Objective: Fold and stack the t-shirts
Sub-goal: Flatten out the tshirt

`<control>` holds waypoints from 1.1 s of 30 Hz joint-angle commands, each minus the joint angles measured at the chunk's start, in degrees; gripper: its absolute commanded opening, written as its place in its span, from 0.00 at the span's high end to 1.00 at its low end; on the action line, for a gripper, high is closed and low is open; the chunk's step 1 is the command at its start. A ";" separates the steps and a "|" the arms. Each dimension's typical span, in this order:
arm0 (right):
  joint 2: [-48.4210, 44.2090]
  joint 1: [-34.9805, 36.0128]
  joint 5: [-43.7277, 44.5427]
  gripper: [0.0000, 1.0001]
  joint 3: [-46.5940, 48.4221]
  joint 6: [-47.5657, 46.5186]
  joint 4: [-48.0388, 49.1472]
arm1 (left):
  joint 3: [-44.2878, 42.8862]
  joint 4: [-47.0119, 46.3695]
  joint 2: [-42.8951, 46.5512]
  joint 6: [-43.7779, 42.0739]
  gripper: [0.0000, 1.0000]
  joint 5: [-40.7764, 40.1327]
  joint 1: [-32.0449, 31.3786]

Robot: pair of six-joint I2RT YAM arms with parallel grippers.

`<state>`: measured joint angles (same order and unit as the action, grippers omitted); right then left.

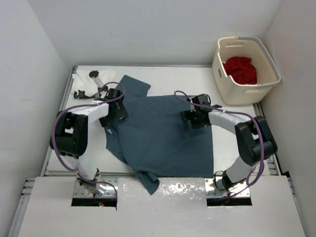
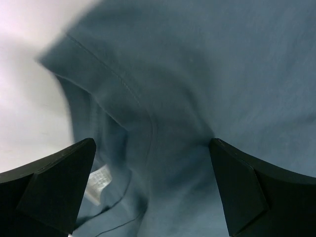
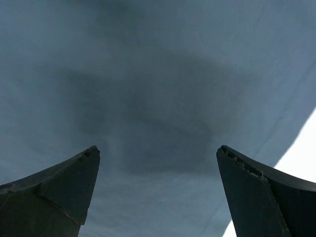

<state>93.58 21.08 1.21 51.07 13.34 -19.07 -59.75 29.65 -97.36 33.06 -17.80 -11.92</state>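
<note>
Red t-shirt [image 1: 240, 70] half-hidden in basket [image 1: 243, 95]

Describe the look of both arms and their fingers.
The left arm and right arm have bulky black joints joined by white links, each trailed by a looping purple cable. Their fingers are matte black wedges tapering to pointed tips. No markings show.
</note>
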 commanded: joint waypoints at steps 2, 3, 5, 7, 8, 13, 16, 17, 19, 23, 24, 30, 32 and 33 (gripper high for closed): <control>3.09 -0.69 -1.30 0.01 -0.09 3.01 4.22 | 0.25 -10.73 -2.56 3.94 0.00 6.20 -0.12; 5.36 -0.86 -0.95 0.01 0.78 2.92 4.13 | -0.63 -11.80 -4.57 4.03 0.00 6.46 -0.12; 7.92 -2.17 -0.42 0.01 1.84 2.83 4.30 | -2.56 -12.42 -6.78 3.77 0.00 7.43 -0.12; 11.87 -3.23 -0.68 0.01 3.59 3.00 4.92 | -5.55 -12.33 -10.12 3.24 0.00 7.08 -0.03; 14.85 -4.89 -0.60 0.01 5.51 3.44 4.83 | -7.91 -11.90 -12.65 2.72 0.00 6.30 -0.03; 22.06 -9.39 -0.25 0.01 13.95 2.04 3.52 | -16.88 -10.14 -20.40 -1.23 0.00 5.50 -0.03; 26.89 -10.71 1.51 0.01 22.39 -0.68 0.88 | -25.75 -6.46 -25.15 -3.61 0.00 2.44 -0.03; 28.40 -10.88 2.38 0.01 27.54 -2.25 -0.25 | -30.38 -4.18 -27.33 -4.14 0.00 1.55 0.06; 31.30 -11.24 4.85 0.01 32.41 -3.67 -2.98 | -34.54 -3.11 -29.28 -7.11 0.00 -0.20 0.14; 39.55 -13.78 5.20 0.01 47.58 -4.03 -10.08 | -44.46 -1.79 -34.19 -11.25 0.00 -2.67 0.50; 40.18 -14.05 5.64 0.01 49.37 -4.11 -10.72 | -45.88 -1.70 -34.99 -12.83 0.00 -2.94 0.76; 37.30 -13.61 -0.59 0.01 52.20 -7.01 -11.08 | -56.71 1.47 -36.51 -16.79 0.00 3.37 1.38; 33.62 -12.30 -0.95 0.01 51.24 -9.64 -11.95 | -54.87 -0.55 -31.50 -17.76 0.00 3.66 0.41; 32.21 -11.60 -0.86 0.01 51.06 -10.26 -12.48 | -54.25 0.05 -29.83 -17.59 0.00 2.87 -0.46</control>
<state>132.53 7.66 1.98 101.60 7.18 -28.12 -112.71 30.37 -135.39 18.41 -16.10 -10.96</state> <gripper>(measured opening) 0.992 0.997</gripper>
